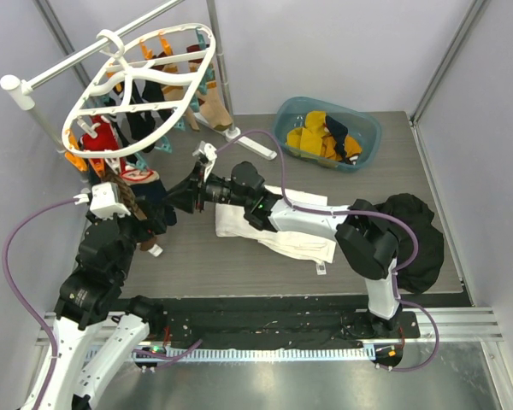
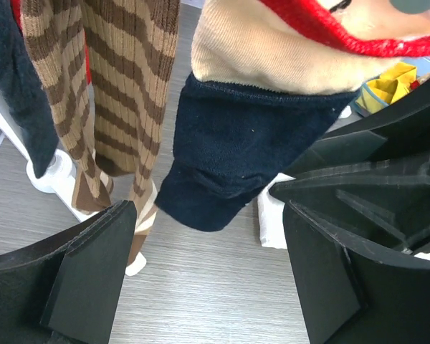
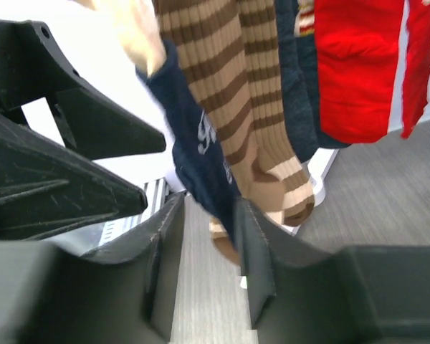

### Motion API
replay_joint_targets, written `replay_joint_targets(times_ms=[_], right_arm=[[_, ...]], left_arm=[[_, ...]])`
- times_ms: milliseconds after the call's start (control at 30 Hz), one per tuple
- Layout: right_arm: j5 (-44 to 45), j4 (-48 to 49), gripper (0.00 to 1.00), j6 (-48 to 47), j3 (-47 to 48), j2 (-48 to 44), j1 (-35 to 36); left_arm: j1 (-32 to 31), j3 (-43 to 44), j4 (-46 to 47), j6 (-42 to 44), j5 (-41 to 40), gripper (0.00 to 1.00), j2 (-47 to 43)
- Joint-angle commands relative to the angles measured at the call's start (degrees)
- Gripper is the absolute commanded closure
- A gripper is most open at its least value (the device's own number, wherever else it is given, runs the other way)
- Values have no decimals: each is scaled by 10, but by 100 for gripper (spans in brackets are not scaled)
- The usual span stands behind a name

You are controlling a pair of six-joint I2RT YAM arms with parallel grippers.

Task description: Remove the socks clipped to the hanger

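Observation:
The white oval hanger (image 1: 111, 94) hangs from a pole at the far left with several socks (image 1: 137, 115) clipped under it. A navy sock (image 2: 226, 154) with a cream and red top hangs beside brown-and-cream striped socks (image 2: 122, 86). My right gripper (image 3: 209, 218) is closing, and the navy sock's toe (image 3: 201, 154) dips between its jaws, against the right finger (image 3: 261, 251). My left gripper (image 2: 208, 211) is open just below the same sock and holds nothing. In the top view the two grippers, right (image 1: 173, 198) and left (image 1: 156, 220), meet under the hanger's near end.
A teal basket (image 1: 368, 128) with yellow and dark socks stands at the back. A white cloth (image 1: 282, 243) lies under the right arm. A black garment heap (image 1: 419, 243) lies at the right. The white pole stand (image 1: 21, 90) rises at the left.

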Motion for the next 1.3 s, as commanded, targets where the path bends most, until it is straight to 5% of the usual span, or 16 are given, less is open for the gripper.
replay_joint_targets(times_ms=[0, 233, 333, 367, 833, 1033, 1267], right_arm=[[14, 43, 67, -8, 39, -2, 3], [16, 40, 59, -9, 54, 11, 6], [12, 42, 82, -10, 56, 12, 9], [14, 42, 99, -9, 55, 8, 9], [87, -7, 99, -6, -38, -131, 9], [110, -31, 99, 31, -48, -159, 9], [133, -14, 99, 66, -79, -190, 18]], left_arm=[[2, -1, 6, 1, -4, 12, -5], [2, 3, 5, -2, -1, 12, -6], [2, 3, 6, -2, -1, 12, -4], [2, 5, 5, -2, 0, 12, -4], [2, -15, 38, -19, 75, 13, 0], [3, -34, 89, -29, 207, 12, 7], [2, -50, 135, -45, 267, 10, 15]])
